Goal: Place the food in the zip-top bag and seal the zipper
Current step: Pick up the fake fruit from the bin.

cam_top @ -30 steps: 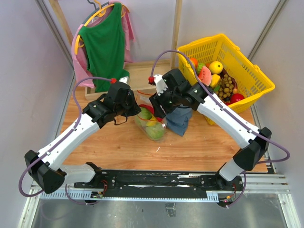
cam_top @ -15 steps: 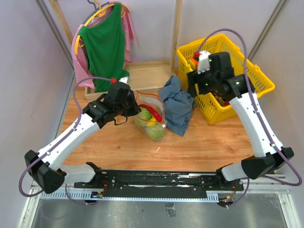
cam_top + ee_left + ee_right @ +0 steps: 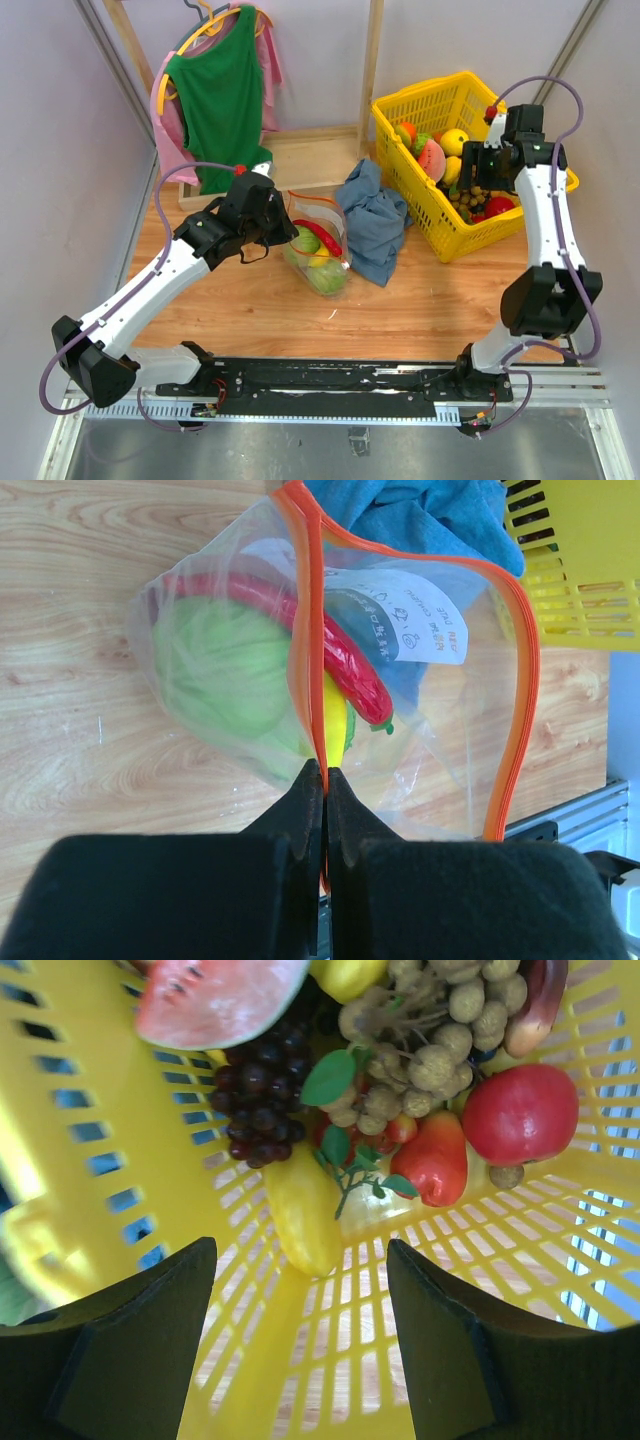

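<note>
Right end effector [image 3: 300, 1260] released, moved from zip-top bag [image 3: 318, 255] to basket [image 3: 445, 235], left end effector [image 3: 323, 775] pinching zipper [image 3: 308, 630]

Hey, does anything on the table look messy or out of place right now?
The blue cloth lies crumpled in a heap between the bag and the yellow basket, not folded. The basket sits skewed to the table edge. The bag's mouth gapes, with the left tool pinching one zipper strip. Nothing looks spilled.
</note>
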### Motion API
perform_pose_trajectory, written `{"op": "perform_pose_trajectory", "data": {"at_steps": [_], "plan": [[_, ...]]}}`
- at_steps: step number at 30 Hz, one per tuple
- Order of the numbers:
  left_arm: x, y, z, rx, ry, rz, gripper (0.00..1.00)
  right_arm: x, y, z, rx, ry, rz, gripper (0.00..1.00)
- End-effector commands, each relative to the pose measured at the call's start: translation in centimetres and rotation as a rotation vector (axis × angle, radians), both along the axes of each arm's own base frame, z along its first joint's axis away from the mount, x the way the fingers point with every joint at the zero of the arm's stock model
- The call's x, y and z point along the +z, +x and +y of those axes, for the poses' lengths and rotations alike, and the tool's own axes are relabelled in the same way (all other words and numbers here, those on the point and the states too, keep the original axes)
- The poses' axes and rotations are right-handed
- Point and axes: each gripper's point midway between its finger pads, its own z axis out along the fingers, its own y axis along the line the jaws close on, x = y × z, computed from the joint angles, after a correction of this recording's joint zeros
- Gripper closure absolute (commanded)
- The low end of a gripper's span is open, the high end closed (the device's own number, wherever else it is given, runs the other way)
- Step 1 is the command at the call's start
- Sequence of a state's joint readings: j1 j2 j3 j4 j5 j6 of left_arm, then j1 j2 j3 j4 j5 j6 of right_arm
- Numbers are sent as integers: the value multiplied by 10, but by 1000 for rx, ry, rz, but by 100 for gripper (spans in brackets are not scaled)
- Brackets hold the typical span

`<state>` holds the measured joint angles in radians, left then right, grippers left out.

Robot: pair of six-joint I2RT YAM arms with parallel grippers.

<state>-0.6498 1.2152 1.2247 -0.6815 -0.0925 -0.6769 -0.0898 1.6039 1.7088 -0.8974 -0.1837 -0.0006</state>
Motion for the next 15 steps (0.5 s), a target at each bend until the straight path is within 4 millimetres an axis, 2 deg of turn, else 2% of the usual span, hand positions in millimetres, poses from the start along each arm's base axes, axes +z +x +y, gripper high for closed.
{"op": "perform_pose_trajectory", "data": {"at_steps": [1,7,15], "plan": [[16,5,-3,-15,-30,-49,100,-28,13,-25,-64,32,62,30],[13,7,-4,-16,-22,-42,100,-77,28,-34,-75,50,172,34],[11,8,-4,-12,-19,-37,100,-136,26,-38,-86,49,293,38]]}}
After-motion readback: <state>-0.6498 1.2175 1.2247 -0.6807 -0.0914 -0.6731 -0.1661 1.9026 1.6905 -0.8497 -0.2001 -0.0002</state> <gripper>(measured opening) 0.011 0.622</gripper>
